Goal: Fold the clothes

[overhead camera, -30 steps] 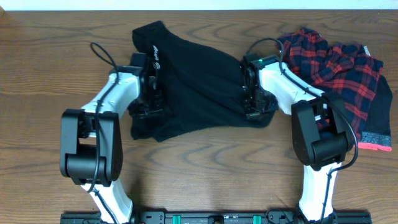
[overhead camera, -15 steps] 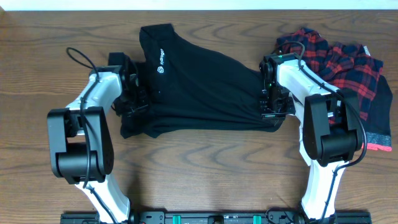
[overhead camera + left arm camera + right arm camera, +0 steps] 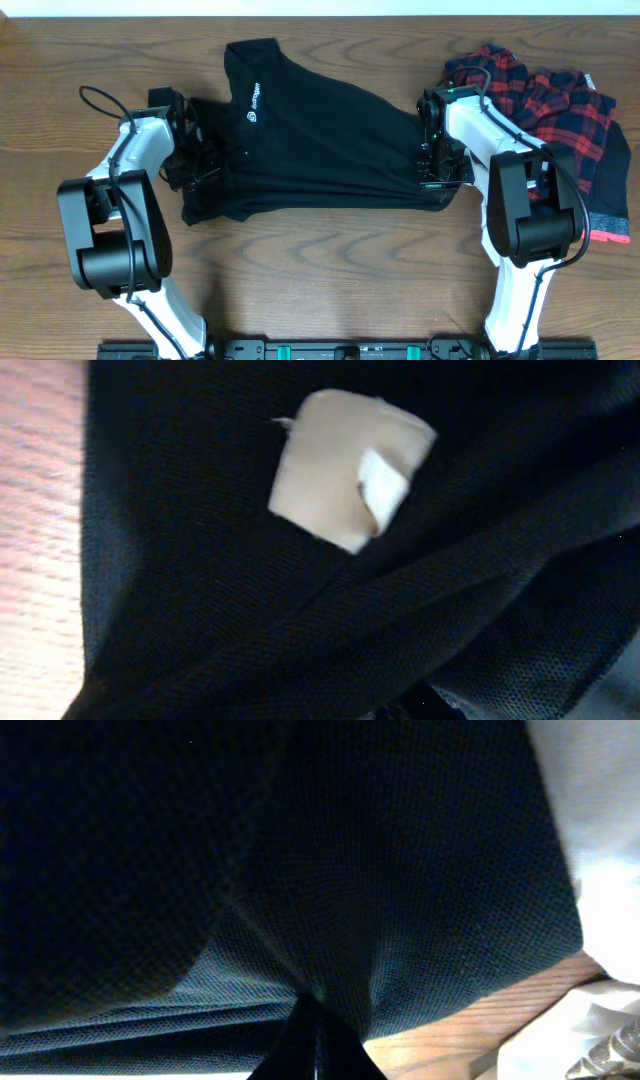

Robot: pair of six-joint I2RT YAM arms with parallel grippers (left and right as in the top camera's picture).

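The black shirt (image 3: 320,150) lies stretched across the table's middle, its small white logo (image 3: 253,112) near the left. My left gripper (image 3: 200,165) is at the shirt's left edge, part open on the cloth. In the left wrist view black fabric (image 3: 200,590) covers the jaws, and a tan tag (image 3: 335,475) with a small white label shows on it. My right gripper (image 3: 432,170) holds the shirt's right edge. Its dark fingers (image 3: 318,1045) are pinched shut on a bunched fold of fabric (image 3: 300,870). A red-and-navy plaid garment (image 3: 545,105) lies crumpled at the far right.
A dark piece with a pink hem (image 3: 605,232) lies under the plaid at the right edge. Bare wood table (image 3: 330,260) runs in front of the shirt and shows beside it (image 3: 35,560). Both arm bases stand at the near edge.
My left arm has swung left, dragging the shirt's left edge with it. The right arm shifted right and then held. The shirt is now spread wider and flatter.
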